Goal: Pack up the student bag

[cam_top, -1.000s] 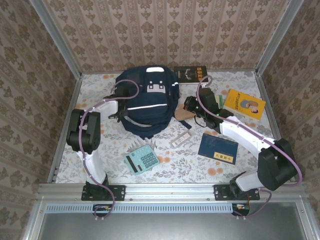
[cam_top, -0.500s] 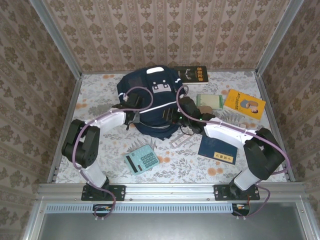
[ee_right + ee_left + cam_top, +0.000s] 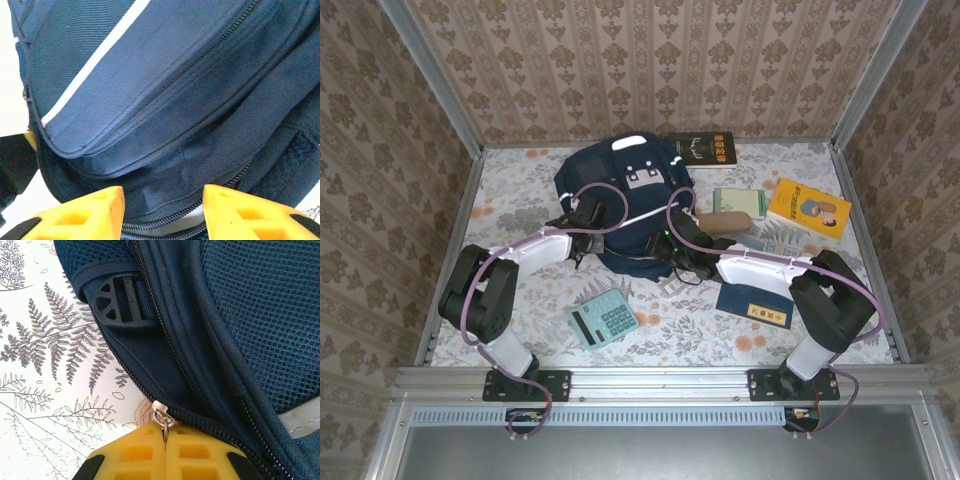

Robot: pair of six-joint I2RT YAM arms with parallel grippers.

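Note:
The student bag [image 3: 620,195] is a navy backpack with a white stripe, lying at the middle back of the table. My left gripper [image 3: 582,230] is at its near left edge. In the left wrist view the yellow fingers [image 3: 135,455] are shut on the bag's metal zipper pull [image 3: 161,415], beside a black strap buckle [image 3: 117,302]. My right gripper [image 3: 667,246] is at the bag's near right edge. It stands open [image 3: 162,202], with a fold of navy fabric [image 3: 165,170] and a stretch of zipper [image 3: 160,225] between its fingers.
Right of the bag lie a brown pencil case [image 3: 723,222], a green notebook [image 3: 738,202] and a yellow book [image 3: 808,208]. A black book [image 3: 703,148] lies behind the bag. A blue book [image 3: 753,298], a ruler [image 3: 678,282] and a teal calculator [image 3: 602,320] lie nearer.
My right gripper has swung left from the pencil case to the bag's near right edge and opened. My left gripper slid right along the bag's near edge, still shut. The bag shifted slightly.

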